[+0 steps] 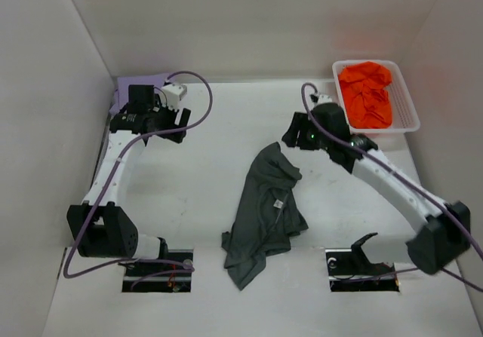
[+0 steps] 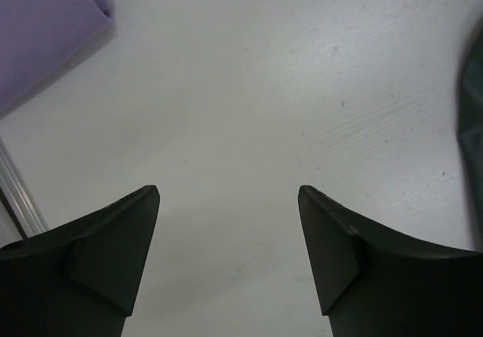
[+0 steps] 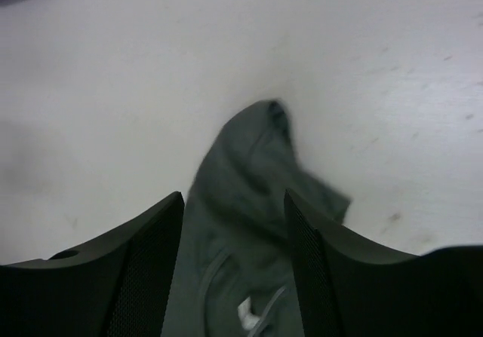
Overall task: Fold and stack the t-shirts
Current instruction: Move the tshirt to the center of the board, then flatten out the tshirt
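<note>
The dark grey t-shirt point(image 1: 266, 212) lies crumpled in the middle of the table, with a white label showing. My right gripper point(image 1: 291, 136) is open just over its far end. In the right wrist view the grey fabric point(image 3: 249, 148) lies below and between the open fingers of the right gripper point(image 3: 234, 197). The orange t-shirt point(image 1: 367, 93) lies bunched in the white basket point(image 1: 407, 123). The lavender t-shirt point(image 1: 136, 85) lies at the far left corner, partly hidden by my left arm. My left gripper point(image 1: 178, 129) is open and empty over bare table point(image 2: 226, 197), with lavender fabric point(image 2: 41, 35) at the upper left.
White walls close in the table at the back and on both sides. The basket stands at the far right corner. Two dark slots sit in the table by the arm bases point(image 1: 157, 274). A dark grey edge point(image 2: 472, 126) shows at the right of the left wrist view.
</note>
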`<action>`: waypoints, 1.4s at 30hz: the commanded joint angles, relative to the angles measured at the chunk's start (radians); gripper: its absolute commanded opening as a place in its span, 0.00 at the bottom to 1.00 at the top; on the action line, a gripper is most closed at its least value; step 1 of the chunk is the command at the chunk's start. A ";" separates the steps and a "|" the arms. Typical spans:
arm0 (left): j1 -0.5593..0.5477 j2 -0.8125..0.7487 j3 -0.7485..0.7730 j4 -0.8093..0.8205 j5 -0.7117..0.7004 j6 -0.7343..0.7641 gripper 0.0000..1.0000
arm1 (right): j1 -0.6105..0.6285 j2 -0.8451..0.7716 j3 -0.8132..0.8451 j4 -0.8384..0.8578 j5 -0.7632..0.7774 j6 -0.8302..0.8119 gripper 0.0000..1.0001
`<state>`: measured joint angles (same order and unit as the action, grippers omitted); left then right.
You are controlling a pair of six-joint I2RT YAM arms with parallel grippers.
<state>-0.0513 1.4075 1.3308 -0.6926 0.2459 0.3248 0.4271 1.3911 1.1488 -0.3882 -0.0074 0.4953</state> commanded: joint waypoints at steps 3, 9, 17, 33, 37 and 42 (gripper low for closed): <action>0.014 -0.097 -0.120 0.004 -0.008 0.037 0.75 | 0.386 -0.240 -0.228 -0.112 0.136 0.199 0.66; 0.014 -0.133 -0.197 0.008 0.003 0.026 0.75 | 0.650 -0.156 -0.425 -0.046 0.169 0.512 0.74; 0.020 -0.163 -0.219 0.016 0.009 0.023 0.75 | 0.644 0.129 -0.397 0.164 0.086 0.493 0.54; 0.035 -0.136 -0.186 0.034 0.006 0.030 0.75 | 0.288 0.089 -0.167 -0.005 0.001 0.163 0.22; -0.021 -0.119 -0.180 0.027 -0.005 0.036 0.74 | 0.140 0.065 -0.225 0.035 -0.005 0.060 0.62; -0.071 -0.128 -0.206 0.028 -0.043 0.068 0.75 | 0.205 -0.090 -0.224 -0.003 0.069 0.097 0.64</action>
<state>-0.1089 1.2922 1.1233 -0.6865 0.2230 0.3573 0.5533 1.4223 0.8951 -0.4080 0.0277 0.6060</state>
